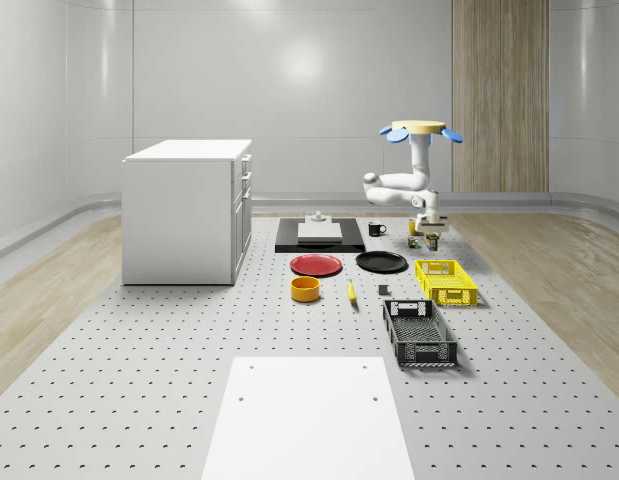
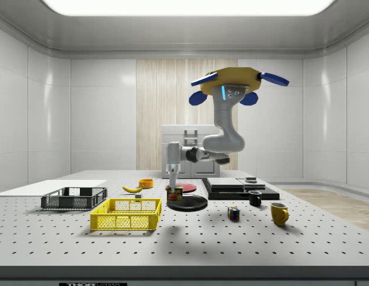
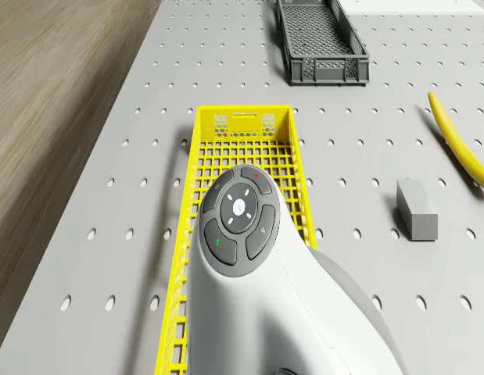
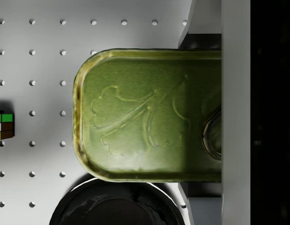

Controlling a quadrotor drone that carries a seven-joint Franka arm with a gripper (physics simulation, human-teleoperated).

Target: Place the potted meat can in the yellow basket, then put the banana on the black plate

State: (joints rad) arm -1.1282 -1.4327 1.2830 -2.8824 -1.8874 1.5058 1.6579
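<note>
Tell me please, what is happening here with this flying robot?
The drone hovers above the table, with its arm reaching down. The hand holds the potted meat can lifted off the table, beside the black plate and not yet over the yellow basket. The banana lies on the table between the orange bowl and the black basket, untouched.

You've got pale panelled walls (image 1: pixel 289 90), a wood strip (image 1: pixel 499 95), white cabinet (image 1: pixel 184 210), perforated table (image 1: pixel 139 360).
</note>
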